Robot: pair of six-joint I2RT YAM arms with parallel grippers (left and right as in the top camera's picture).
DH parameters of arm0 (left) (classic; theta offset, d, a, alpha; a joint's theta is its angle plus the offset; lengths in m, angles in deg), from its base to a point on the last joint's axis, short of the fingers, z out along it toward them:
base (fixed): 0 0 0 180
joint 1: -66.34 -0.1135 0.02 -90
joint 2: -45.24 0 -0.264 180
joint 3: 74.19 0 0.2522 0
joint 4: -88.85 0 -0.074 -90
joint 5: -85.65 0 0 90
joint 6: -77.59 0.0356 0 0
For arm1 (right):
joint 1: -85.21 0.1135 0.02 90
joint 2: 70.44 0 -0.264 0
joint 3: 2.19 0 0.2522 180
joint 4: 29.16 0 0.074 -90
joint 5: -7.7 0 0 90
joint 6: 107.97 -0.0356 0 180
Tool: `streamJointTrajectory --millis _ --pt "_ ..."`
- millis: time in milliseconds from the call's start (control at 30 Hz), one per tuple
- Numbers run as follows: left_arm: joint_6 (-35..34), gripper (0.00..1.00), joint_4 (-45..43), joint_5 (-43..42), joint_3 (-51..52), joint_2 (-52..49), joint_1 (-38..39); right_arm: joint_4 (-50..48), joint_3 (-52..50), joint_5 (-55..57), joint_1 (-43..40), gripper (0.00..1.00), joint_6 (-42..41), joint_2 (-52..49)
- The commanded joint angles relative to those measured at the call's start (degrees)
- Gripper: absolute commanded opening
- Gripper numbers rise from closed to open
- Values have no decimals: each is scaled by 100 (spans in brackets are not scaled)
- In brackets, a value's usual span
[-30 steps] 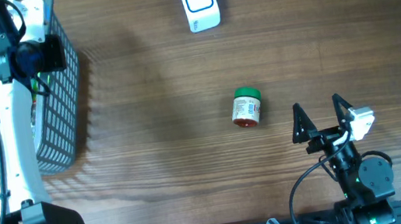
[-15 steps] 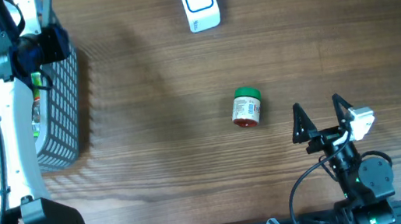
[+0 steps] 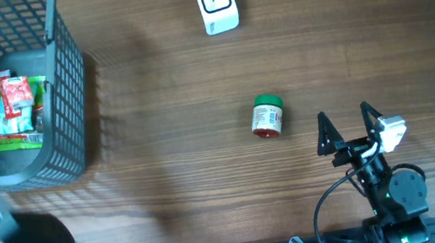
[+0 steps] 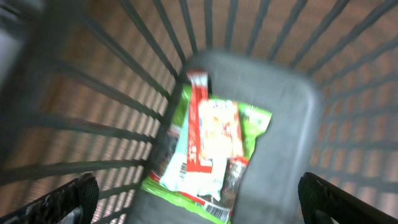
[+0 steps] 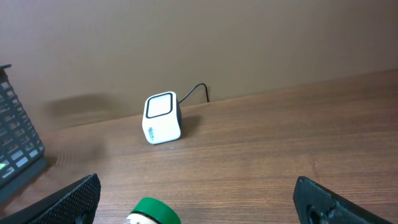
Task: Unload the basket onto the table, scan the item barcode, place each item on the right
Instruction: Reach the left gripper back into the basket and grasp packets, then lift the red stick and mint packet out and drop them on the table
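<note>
The white barcode scanner [image 3: 215, 2] stands at the back of the table, its window facing up; the right wrist view shows the scanner [image 5: 162, 118] ahead. One item, a small jar with a green lid [image 3: 268, 117], lies on its side mid-table. My right gripper [image 3: 348, 124] is open and empty just right of it, with the jar's lid [image 5: 152, 213] low between its fingers. My left gripper [image 4: 199, 202] is open above the basket floor, over a pile of snack packets [image 4: 211, 146] with a barcode showing. It holds nothing.
The dark wire basket [image 3: 69, 100] fills the far left of the table, with red, white and green packets [image 3: 16, 111] on its grey floor. My left arm is a blur along the left edge. A black cable runs from the scanner to the back wall.
My left arm has swung off the basket towards the left edge, uncovering the packets inside, and its jaws have opened. The right arm, the jar and the scanner have not moved.
</note>
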Motion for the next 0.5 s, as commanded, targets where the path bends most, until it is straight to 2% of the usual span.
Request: streamJointTrajectory --millis 0,200,467 --pt "586 100 83 -155 52 -758 0 -28 -4 63 -24 100 15 31" --pt "636 100 -92 -236 52 -1954 -9 -28 -7 63 -24 100 13 31" --pt "710 98 -181 -310 61 -2712 -9 -28 -4 63 -24 100 15 31"
